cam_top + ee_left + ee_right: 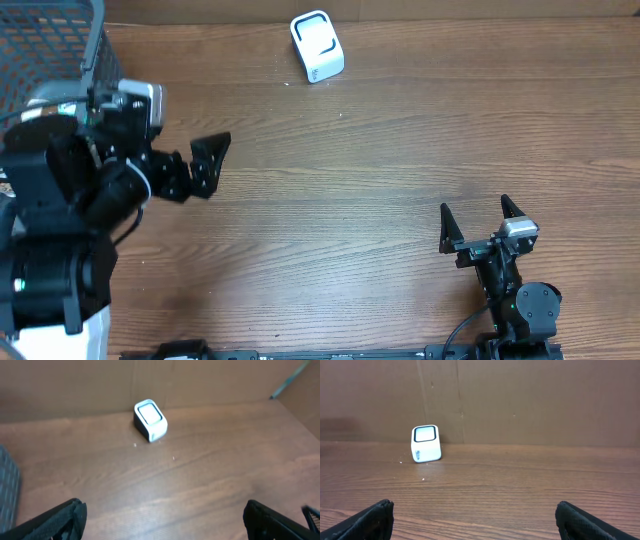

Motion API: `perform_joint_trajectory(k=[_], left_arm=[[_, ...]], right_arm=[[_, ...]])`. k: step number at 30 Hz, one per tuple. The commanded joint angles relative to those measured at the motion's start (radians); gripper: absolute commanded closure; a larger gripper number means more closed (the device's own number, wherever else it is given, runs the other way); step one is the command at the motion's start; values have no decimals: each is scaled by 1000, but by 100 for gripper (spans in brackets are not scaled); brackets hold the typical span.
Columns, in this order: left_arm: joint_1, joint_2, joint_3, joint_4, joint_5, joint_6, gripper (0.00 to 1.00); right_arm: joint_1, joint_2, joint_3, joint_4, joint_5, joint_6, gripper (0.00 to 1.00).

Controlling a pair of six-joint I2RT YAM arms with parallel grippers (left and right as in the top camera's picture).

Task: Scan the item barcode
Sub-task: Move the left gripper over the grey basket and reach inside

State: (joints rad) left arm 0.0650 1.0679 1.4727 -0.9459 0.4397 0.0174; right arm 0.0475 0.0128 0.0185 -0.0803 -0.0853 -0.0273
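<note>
No item or barcode shows in any view. A small white scanner box with a dark-framed window stands at the table's far edge, also seen as the scanner and the scanner. My left gripper hovers at the left of the table, fingers spread wide, pointing right with nothing between them. In the left wrist view the left gripper frames bare wood. My right gripper rests near the front right, open and empty, facing the back wall. The right gripper likewise holds nothing.
A grey wire-mesh basket occupies the back left corner beside the left arm; its contents are hidden. Its edge shows as the basket at the left of the left wrist view. A brown cardboard wall runs behind the table.
</note>
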Motion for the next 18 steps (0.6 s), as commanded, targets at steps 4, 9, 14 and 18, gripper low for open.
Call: perform_joint_trajectory(k=[4, 9, 14, 18], left_arm=[[39, 64, 23, 105, -10, -53, 0], [114, 97, 23, 180, -29, -103, 1], [209, 101, 23, 270, -55, -105, 0], [320, 101, 23, 320, -55, -112, 0]], right_arm=[[-3, -9, -11, 3, 10, -6, 0], [-3, -9, -11, 3, 10, -6, 0], [-3, -9, -11, 3, 10, -6, 0], [-3, -9, -11, 3, 10, -6, 0]])
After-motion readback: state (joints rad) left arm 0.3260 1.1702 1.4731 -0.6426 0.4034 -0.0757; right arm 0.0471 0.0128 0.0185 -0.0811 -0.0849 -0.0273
